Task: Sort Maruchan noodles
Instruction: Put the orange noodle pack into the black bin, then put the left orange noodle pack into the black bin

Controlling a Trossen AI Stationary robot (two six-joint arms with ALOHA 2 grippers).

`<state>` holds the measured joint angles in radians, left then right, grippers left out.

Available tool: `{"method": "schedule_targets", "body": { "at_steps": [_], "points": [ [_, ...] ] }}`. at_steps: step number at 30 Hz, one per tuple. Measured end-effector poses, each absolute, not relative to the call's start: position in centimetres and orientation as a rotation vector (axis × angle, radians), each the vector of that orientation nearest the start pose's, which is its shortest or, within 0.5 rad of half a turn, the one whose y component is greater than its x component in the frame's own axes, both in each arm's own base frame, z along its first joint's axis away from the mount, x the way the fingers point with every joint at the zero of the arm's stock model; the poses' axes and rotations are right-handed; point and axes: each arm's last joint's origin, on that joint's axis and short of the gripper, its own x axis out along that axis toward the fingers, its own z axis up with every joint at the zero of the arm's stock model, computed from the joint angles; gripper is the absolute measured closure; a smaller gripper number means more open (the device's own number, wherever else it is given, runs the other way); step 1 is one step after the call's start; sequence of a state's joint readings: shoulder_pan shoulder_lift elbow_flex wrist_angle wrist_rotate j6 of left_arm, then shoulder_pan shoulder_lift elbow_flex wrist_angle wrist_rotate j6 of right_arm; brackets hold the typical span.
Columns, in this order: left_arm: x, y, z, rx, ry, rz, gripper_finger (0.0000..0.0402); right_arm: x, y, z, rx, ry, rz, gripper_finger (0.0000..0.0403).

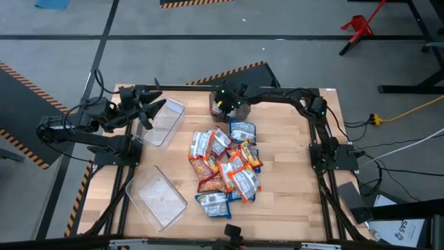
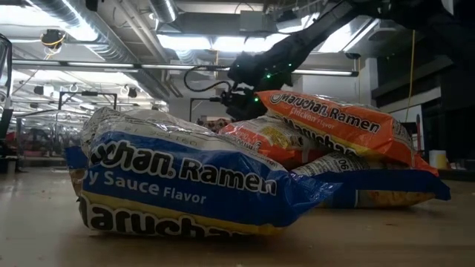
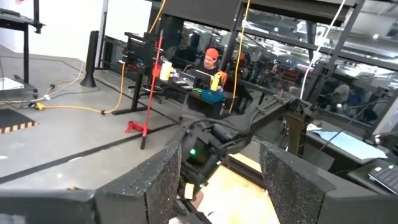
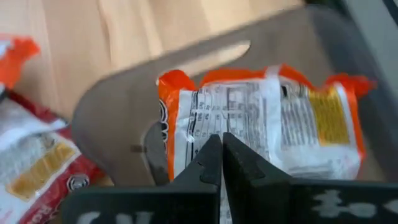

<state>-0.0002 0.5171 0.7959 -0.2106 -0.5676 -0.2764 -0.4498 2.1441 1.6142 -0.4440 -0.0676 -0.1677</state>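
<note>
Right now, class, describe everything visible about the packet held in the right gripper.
The orange-and-white packet is crinkly plastic, its printed back panel facing the wrist camera, orange at both ends with a yellow patch. The right gripper pinches its edge, fingers shut. It hangs lifted above the wooden table, near the far edge, touching nothing else visible.

On my overhead feed the wooden worktop [image 1: 291,180] carries two clear plastic bins: one [image 1: 164,121] sits near the far left corner, the other [image 1: 157,196] lies tilted near the left front edge. Beyond the worktop I see a grey floor with black-and-yellow hazard tape [image 1: 21,76], a red stand [image 1: 358,28] and a yellow cable [image 1: 409,110]. Through the left wrist camera, a person in an orange cap [image 3: 212,54] sits at a cluttered desk [image 3: 186,79].
</note>
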Motion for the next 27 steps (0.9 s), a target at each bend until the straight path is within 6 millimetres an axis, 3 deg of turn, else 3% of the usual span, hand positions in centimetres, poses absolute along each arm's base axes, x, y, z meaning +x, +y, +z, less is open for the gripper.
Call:
{"method": "schedule_targets", "body": {
  "at_steps": [6,14,17,21,24,27],
  "points": [
    [10.2,1.6,36.4,-0.284,-0.131,0.558,0.0189,40.3,-19.7,17.1,-0.014,1.135,-0.356,0.0402],
    [10.2,1.6,36.1,-0.276,-0.103,0.562,0.0189,40.6,-19.8,19.6,-0.046,1.067,-0.297,0.0402],
    [10.2,1.6,36.1,-0.278,-0.103,0.562,0.0189,40.4,-19.7,19.6,0.003,1.084,-0.332,0.0402],
    [10.2,1.5,36.1,-0.282,-0.103,0.550,0.0189,38.7,-19.0,19.4,0.099,1.255,-0.323,0.0402],
    [10.0,1.5,36.2,-0.287,-0.110,0.547,0.0189,37.5,-17.8,20.3,0.230,1.323,-0.260,0.0402],
    [9.9,1.5,36.3,-0.289,-0.117,0.548,0.0189,37.5,-16.1,21.3,0.373,1.298,-0.139,0.0402]
  ]
}}
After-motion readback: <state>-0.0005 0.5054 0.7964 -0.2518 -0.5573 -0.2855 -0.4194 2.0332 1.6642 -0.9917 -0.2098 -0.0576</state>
